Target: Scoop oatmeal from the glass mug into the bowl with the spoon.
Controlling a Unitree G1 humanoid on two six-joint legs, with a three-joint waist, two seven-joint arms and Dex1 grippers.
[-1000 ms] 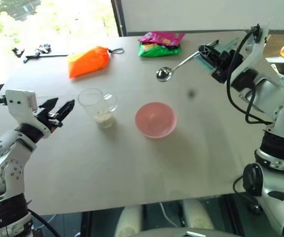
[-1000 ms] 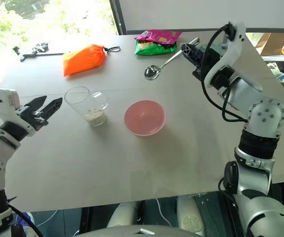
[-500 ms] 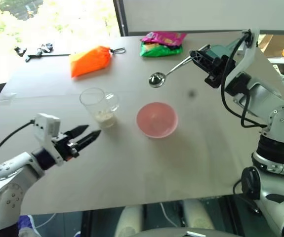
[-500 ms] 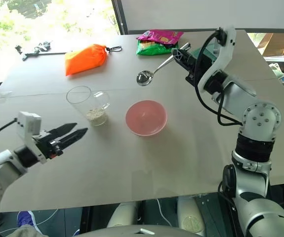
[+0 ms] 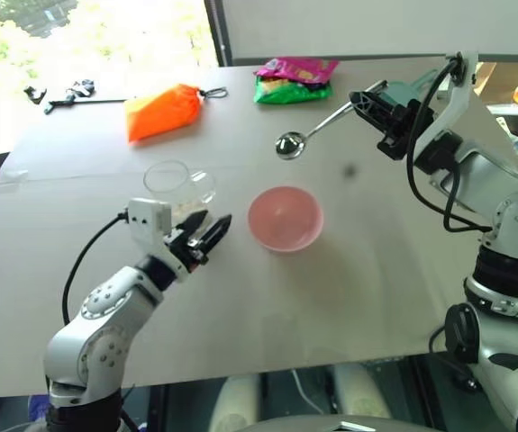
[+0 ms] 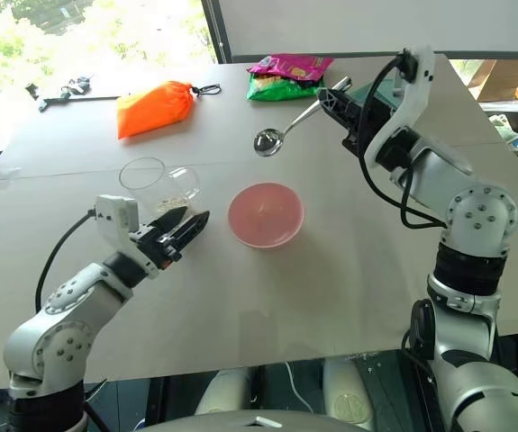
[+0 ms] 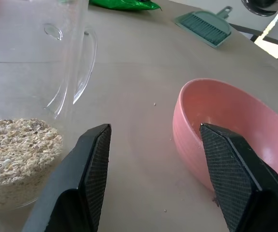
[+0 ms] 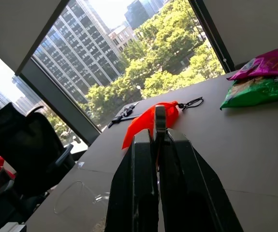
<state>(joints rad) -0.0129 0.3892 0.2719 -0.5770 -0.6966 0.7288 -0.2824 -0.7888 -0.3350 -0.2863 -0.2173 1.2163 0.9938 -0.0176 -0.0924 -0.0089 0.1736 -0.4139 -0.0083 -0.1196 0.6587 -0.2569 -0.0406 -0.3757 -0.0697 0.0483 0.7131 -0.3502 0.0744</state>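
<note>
The glass mug (image 5: 173,184) stands left of centre on the table, with pale oatmeal (image 7: 18,145) in its bottom. To its right sits the pink bowl (image 5: 284,218), with nothing in it. My left gripper (image 5: 209,236) is open and low over the table, just in front of the gap between mug and bowl, touching neither. Its black fingers (image 7: 93,169) frame that gap in the left wrist view. My right gripper (image 5: 371,97) is shut on the handle of the silver spoon (image 5: 308,133). It holds the spoon in the air beyond the bowl, spoon end down to the left.
An orange pouch (image 5: 161,110) and two snack bags (image 5: 295,79) lie at the table's far side. A black tool (image 5: 65,93) is at the far left. A teal dustpan (image 7: 204,26) lies behind the bowl, near my right arm.
My left arm has swung in from the table's left side to just in front of the mug and bowl, fingers still open. The right gripper and spoon have shifted slightly.
</note>
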